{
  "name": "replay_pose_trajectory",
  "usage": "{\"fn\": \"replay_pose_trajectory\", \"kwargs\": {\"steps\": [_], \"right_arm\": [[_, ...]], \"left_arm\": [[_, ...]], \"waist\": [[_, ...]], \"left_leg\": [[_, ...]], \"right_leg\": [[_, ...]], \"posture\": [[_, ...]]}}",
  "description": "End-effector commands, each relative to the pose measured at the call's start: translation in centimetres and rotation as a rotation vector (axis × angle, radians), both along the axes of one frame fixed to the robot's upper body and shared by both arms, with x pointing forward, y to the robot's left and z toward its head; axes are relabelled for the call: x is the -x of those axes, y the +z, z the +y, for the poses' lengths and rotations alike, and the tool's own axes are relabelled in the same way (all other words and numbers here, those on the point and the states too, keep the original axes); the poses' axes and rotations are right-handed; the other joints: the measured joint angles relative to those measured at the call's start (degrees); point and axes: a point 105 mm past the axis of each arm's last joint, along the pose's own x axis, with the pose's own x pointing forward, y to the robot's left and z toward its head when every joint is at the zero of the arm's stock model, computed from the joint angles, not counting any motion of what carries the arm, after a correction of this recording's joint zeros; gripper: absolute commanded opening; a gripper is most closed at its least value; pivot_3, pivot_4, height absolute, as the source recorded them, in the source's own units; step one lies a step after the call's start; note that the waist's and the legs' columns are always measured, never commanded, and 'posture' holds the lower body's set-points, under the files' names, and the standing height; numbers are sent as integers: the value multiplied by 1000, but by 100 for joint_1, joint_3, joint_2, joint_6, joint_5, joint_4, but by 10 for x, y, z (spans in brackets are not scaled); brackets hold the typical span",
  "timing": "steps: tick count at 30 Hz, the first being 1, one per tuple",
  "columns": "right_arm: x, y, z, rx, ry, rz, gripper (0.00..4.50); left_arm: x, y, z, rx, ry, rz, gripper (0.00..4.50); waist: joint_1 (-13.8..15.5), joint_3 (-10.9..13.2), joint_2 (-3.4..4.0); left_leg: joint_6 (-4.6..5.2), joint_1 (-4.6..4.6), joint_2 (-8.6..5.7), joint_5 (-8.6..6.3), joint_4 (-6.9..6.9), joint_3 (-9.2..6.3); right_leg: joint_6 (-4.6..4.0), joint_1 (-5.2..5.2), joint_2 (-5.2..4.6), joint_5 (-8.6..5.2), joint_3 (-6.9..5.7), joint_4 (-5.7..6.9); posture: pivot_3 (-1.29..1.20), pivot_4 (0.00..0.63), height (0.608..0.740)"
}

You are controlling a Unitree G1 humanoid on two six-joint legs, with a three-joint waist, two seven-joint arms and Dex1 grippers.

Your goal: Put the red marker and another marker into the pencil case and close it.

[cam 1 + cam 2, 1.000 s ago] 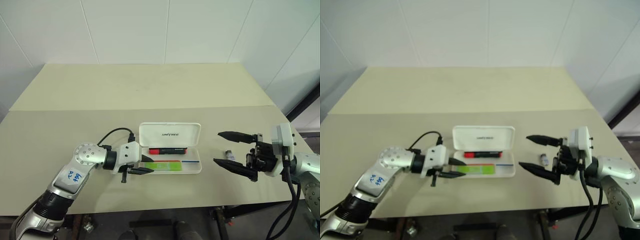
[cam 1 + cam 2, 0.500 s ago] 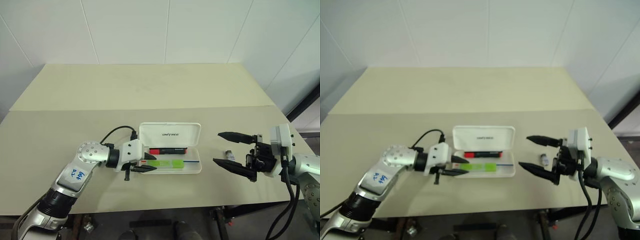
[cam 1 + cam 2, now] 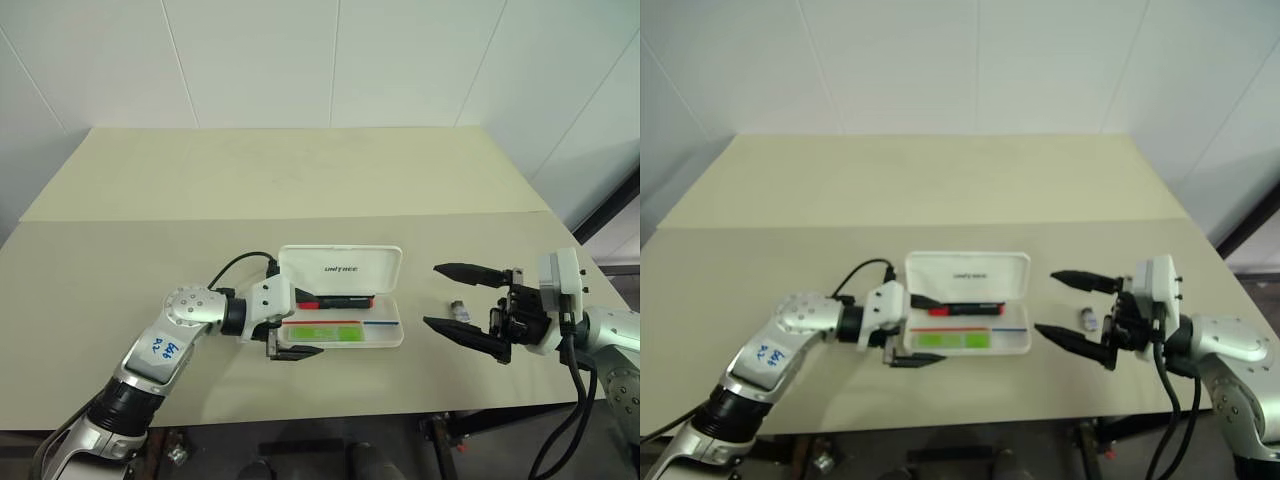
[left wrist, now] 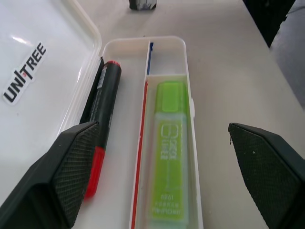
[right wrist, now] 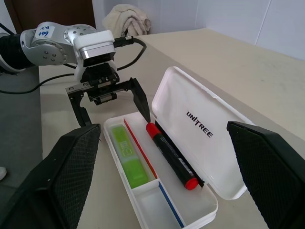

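Left pincer [image 3: 298, 327] is spread wide at the case's [image 3: 340, 268] left end, gripping nothing; right pincer [image 3: 458, 301] is spread too, well right of it, over the desk [image 3: 120, 260]. Left wrist view: red marker [image 4: 102, 117] by the lid, green marker [image 4: 168, 148] in the front tray.

We've got a pale beige table [image 3: 300, 170] here, with a seam running straight across it from the left edge to the right one, so it looks like two boards butted together. Behind the far edge there's a white panelled wall [image 3: 330, 60]. Over toward the right edge sits a small grey object [image 3: 459, 310], lying on the near board, well in from the front edge; can't tell what it actually is. In the right wrist view we also spot a crumpled cream cloth [image 5: 127, 21] past the table's far end, next to a dark brown panel [image 5: 52, 12].
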Motion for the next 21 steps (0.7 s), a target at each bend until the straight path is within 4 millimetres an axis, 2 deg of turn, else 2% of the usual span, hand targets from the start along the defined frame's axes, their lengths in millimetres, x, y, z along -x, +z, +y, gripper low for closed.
{"fn": "replay_pose_trajectory", "kwargs": {"steps": [1,7,10,14,18,21], "right_arm": [[1,6,4,-6,1,-50,4500],[-12,-9,-6,-27,-174,2,4500],[-20,-24,-18,-32,-326,64,4500],[-21,-44,-29,-26,-457,114,4500],[-24,-58,-38,-29,-566,130,4500],[-28,-63,-43,-43,-626,132,4500]], "left_arm": [[4,18,-8,72,-41,-24,4474],[21,40,-8,212,-116,14,4474],[24,47,2,239,-120,13,4474],[25,56,19,256,-107,-5,4474],[15,79,36,336,-38,-60,4474],[17,86,42,335,-58,-42,4474]], "waist": [[-1,0,0],[4,0,0],[-3,0,0],[-8,0,0],[-15,0,0],[-20,0,0]], "left_leg": [[0,1,0,0,0,0],[0,3,0,0,1,-1],[0,7,0,0,1,-1],[1,13,-1,1,1,-1],[2,12,-2,2,6,0],[4,13,-2,4,7,0]], "right_leg": [[0,0,0,0,0,1],[-3,-2,0,-2,0,15],[-8,-4,0,-9,0,28],[-14,-4,2,-13,0,35],[-36,-2,1,-25,1,33],[-42,-3,1,-28,1,34]], "posture": [[0,150,740],[0,150,740],[0,150,740],[0,150,740],[0,150,740],[0,150,740]]}}
